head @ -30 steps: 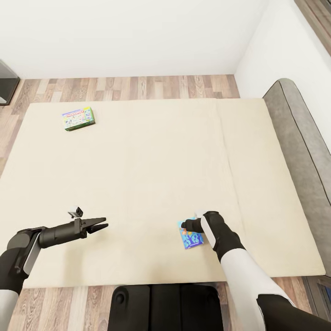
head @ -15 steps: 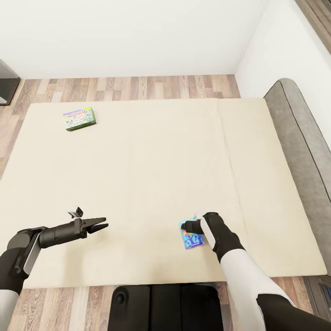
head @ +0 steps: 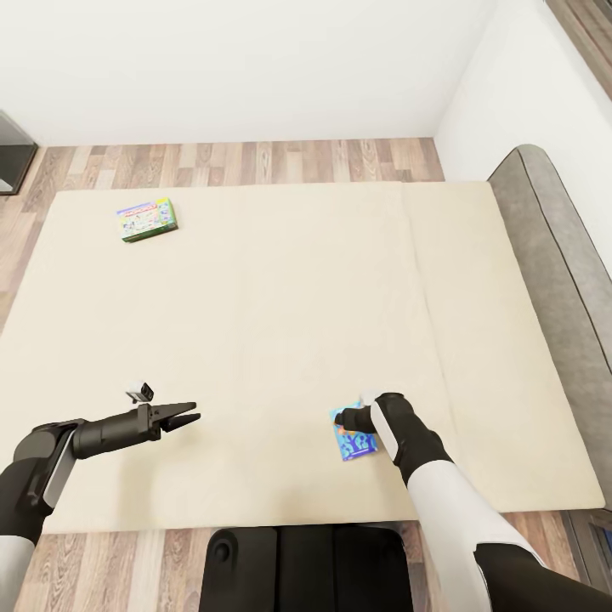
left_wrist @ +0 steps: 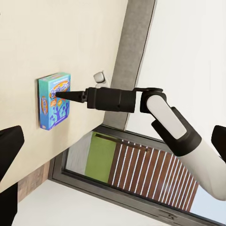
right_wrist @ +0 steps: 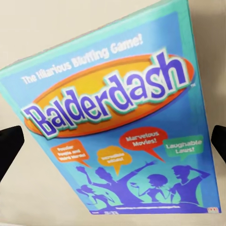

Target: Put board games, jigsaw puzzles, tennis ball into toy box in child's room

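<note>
- the step in hand looks like the pick-up of the blue board game [head: 352, 439], which lies flat on the cream bed [head: 280, 289] near its near edge, not far from the grey headboard [head: 561, 280].
- the right claw [head: 342, 416] hangs right over that box, pointing down at it; in the right wrist view the box [right_wrist: 117, 117] sits between two dark fingertips [right_wrist: 9, 150] set wide apart at the frame edges, so the claw is spread wide and grips nothing. whether it touches the lid cannot be told.
- the next move probably calls for lowering so the fingers straddle the box, then closing on it.
- the left claw [head: 189, 417] hovers over bare mattress, well apart from the box; its fingers are spread wide and it carries nothing.
- a second, green-bordered board game [head: 146, 219] lies at the far corner of the bed, untouched.
</note>
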`<state>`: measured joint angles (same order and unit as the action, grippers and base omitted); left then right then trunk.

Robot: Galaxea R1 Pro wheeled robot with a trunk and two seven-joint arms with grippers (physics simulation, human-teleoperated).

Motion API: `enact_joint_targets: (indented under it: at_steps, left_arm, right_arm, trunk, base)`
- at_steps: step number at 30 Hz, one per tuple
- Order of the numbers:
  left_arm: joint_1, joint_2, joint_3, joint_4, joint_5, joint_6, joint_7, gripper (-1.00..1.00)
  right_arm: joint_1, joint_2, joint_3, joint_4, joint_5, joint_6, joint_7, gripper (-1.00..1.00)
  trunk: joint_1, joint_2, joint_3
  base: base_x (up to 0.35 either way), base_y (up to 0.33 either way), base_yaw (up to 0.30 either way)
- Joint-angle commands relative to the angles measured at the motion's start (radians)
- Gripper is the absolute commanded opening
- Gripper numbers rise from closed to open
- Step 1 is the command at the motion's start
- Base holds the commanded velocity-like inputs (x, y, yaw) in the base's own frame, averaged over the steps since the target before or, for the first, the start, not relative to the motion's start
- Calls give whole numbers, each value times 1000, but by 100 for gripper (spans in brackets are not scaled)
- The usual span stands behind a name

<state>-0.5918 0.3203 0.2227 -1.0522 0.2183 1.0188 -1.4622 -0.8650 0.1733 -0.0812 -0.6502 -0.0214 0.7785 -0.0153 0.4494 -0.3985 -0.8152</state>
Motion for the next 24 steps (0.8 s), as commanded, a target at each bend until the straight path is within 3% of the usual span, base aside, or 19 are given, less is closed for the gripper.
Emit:
enact_joint_targets:
  at_steps: [1,24]
  left_arm:
    - [0,0,0,0,1,11,-3,100]
    - [0,0,0,0,1,11,-3,100]
  right_arm:
    - [0,1,-5,-1,-3,4,-2,100]
    - [-1,1,-4,-1,-2,6,-2,100]
  trunk:
    - [1,-2,-1]
    - [1,-2,-1]
  base:
    - [0,31,0]
    - [0,27,0]
